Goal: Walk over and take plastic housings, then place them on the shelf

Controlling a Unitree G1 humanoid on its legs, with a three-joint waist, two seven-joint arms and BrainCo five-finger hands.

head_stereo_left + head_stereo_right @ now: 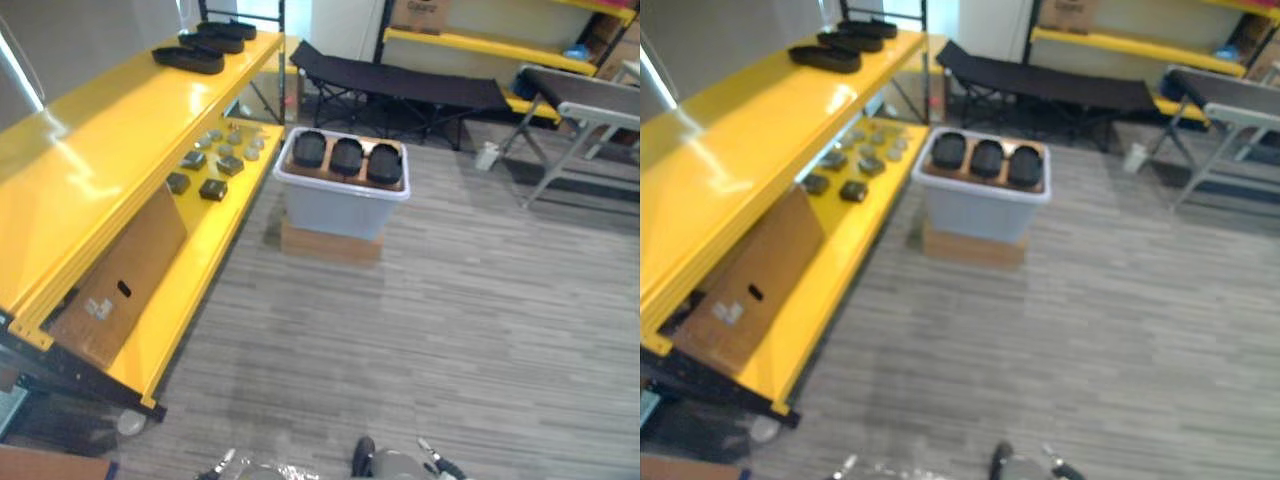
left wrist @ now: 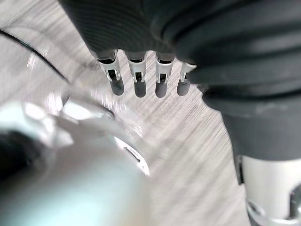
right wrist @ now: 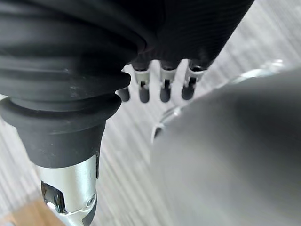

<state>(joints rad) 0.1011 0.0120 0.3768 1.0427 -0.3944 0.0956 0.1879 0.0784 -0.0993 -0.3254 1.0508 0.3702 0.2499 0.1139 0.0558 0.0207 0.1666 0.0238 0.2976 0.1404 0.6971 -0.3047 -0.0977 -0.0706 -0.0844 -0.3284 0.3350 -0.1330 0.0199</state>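
Note:
Three black plastic housings lie side by side in a pale grey bin that stands on a low cardboard box a few steps ahead. More black housings rest on the far end of the yellow shelf's top board to the left. My left hand hangs over the striped floor with its fingers straight and nothing in them. My right hand hangs the same way, also empty. Both hands are far from the bin.
The shelf's lower board carries several small dark and grey parts and a cardboard box. A black folding cot stands behind the bin, a grey table at the right, and another yellow rack at the back.

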